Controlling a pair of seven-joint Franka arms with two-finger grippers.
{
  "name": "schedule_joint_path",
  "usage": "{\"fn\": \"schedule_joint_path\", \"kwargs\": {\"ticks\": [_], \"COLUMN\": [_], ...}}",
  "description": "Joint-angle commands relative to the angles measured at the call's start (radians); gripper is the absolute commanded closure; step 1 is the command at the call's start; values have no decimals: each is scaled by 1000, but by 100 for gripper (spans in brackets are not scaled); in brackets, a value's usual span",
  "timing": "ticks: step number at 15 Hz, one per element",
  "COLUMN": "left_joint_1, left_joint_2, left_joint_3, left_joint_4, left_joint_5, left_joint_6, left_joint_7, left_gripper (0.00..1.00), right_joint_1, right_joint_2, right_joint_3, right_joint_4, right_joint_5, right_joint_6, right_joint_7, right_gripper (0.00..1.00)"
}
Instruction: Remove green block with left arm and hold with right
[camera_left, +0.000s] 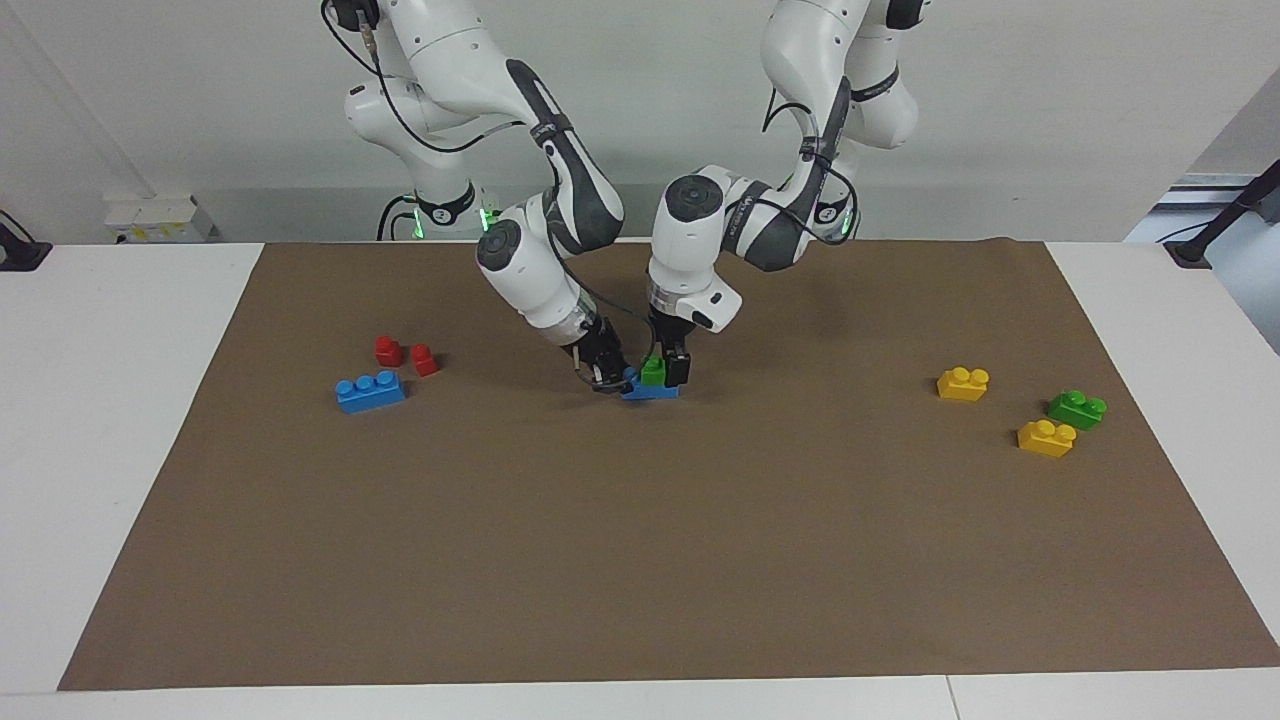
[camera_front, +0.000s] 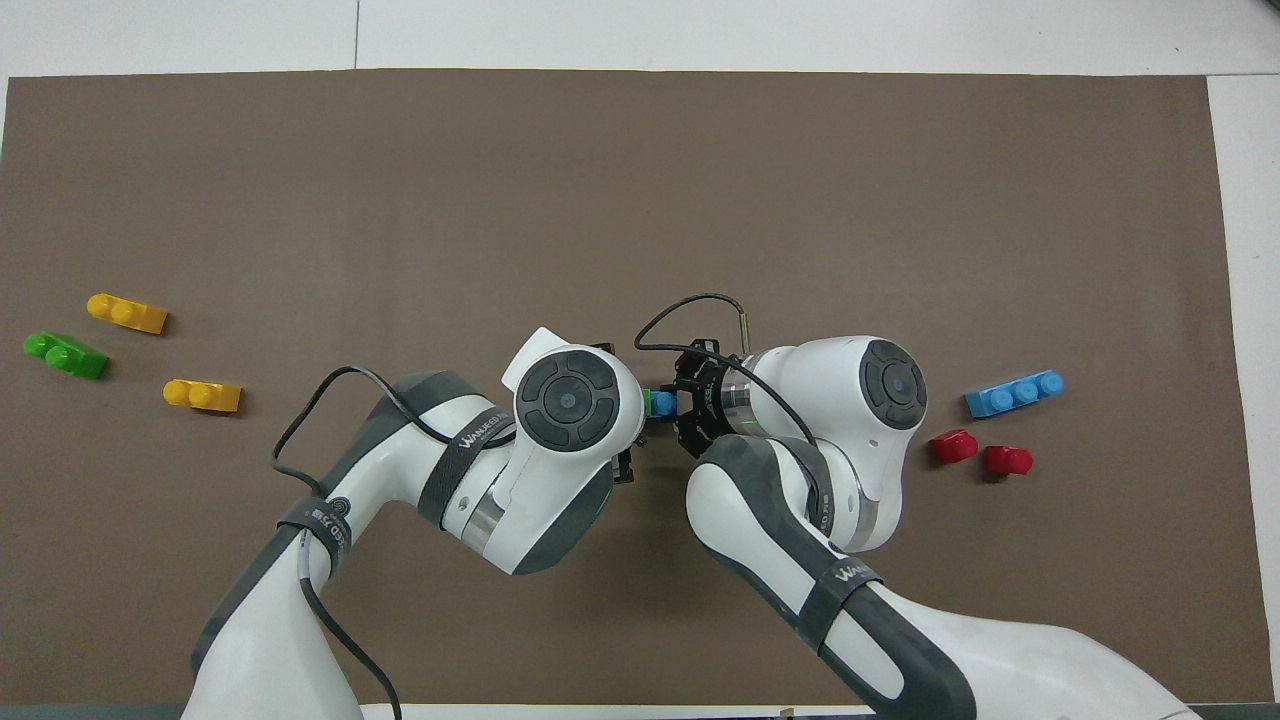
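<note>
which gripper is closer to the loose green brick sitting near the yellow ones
Left. The left gripper is at the green-on-blue stack mid-mat, on the side toward that green brick; the right gripper is at the stack's other end.
</note>
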Motion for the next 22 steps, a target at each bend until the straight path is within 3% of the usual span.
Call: {"fn": "schedule_joint_path", "kwargs": {"ticks": [1, 3, 5, 7, 14, 22], "left_joint_1": [-17, -20, -20, -21, -6, 61], "left_joint_2": [11, 11, 9, 11, -12, -129], "left_joint_3": [11, 11, 10, 10, 7, 14], "left_joint_4": [6, 4, 6, 4, 12, 20], "left_joint_5": [24, 26, 52, 54, 52, 52], "left_joint_6": [15, 9, 6, 10, -2, -124], "left_joint_7": [-24, -22, -19, -4, 27, 47], "left_gripper": [1, 10, 35, 97, 100, 100], "right_joint_1": [9, 9, 9, 9, 9, 1], "right_joint_2": [5, 5, 5, 5, 3, 3], "right_joint_3": [-1, -1, -1, -1, -1, -1], "right_joint_4": [-5, -8, -8, -8, -16, -6], "right_joint_5": [30, 30, 30, 30, 30, 30], "right_joint_6": [35, 40, 40, 43, 44, 35], "right_joint_7": [-33, -35, -35, -44, -66, -67], "right_gripper": [100, 100, 100, 100, 100, 100]}}
